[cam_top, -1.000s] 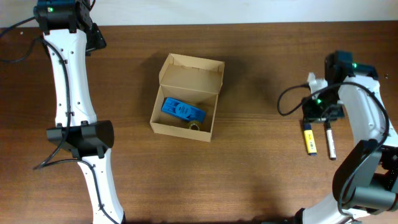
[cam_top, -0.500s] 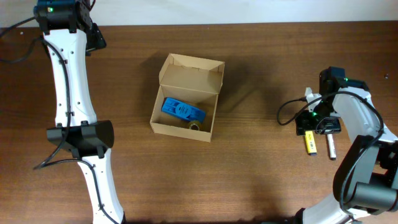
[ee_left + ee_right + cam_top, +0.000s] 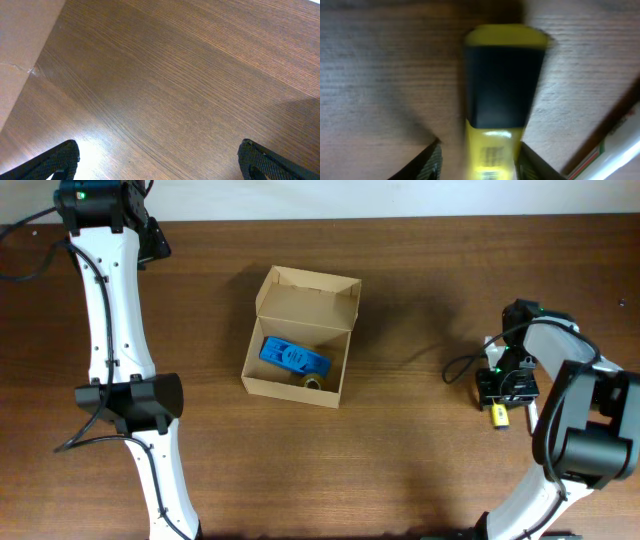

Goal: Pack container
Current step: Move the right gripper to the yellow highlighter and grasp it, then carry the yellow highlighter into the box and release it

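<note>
The container is a small brown cardboard box in the middle of the table. Its flap lid stands open at the back. A flat blue case lies inside it. A yellow marker with a black cap lies on the table at the right. My right gripper is down over it. In the right wrist view the marker lies between the open jaws, with the right jaw close against it. My left gripper is open and empty above bare wood.
A white marker lies just right of the yellow one. A small yellowish roll sits in the box beside the blue case. My left arm runs along the table's left side. A tan surface shows at the left.
My right gripper has moved toward the front and down onto the yellow marker, now covering most of it. The left arm and the box have not moved.
</note>
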### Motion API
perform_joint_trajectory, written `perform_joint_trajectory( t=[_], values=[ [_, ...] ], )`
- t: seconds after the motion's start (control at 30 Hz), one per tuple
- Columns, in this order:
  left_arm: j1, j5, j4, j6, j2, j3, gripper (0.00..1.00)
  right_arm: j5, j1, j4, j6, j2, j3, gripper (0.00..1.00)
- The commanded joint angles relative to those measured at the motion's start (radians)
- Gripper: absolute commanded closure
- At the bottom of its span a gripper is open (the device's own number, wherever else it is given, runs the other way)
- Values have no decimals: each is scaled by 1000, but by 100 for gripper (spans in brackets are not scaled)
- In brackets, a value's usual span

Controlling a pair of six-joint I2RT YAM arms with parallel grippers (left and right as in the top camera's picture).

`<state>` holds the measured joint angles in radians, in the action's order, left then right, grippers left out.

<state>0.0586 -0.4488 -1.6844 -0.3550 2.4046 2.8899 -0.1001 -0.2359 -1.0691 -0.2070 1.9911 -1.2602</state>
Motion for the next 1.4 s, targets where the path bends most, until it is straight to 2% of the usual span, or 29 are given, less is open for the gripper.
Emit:
perform_joint_trajectory(
  t=[0.0,0.1,0.2,0.33,0.43,0.7,0.83,1.1,1.23,1.37],
  values=[
    [3,0,-3,12,-38,15,0,-10,-6,8,26,28,10,56],
    [3,0,-3,12,-38,15,1,-10,-7,13,26,29,9,63],
    [3,0,-3,12,-38,15,0,2,-7,16,26,29,8,66],
    [3,0,-3,12,-38,15,1,45,-6,10,26,28,-20,79],
    [3,0,-3,12,-38,15,0,75,-6,-14,26,25,-66,80],
    [3,0,-3,12,-38,15,0,262,2,-148,33,15,-349,82],
    [3,0,-3,12,-38,15,0,304,52,-230,33,12,-552,96],
    [3,0,-3,12,-38,15,0,306,311,-319,-4,12,-903,97],
    [3,0,-3,12,-38,15,0,293,508,-319,-159,13,-986,96],
    [3,0,-3,12,-38,15,0,201,697,-316,-327,18,-985,96]
  ],
)
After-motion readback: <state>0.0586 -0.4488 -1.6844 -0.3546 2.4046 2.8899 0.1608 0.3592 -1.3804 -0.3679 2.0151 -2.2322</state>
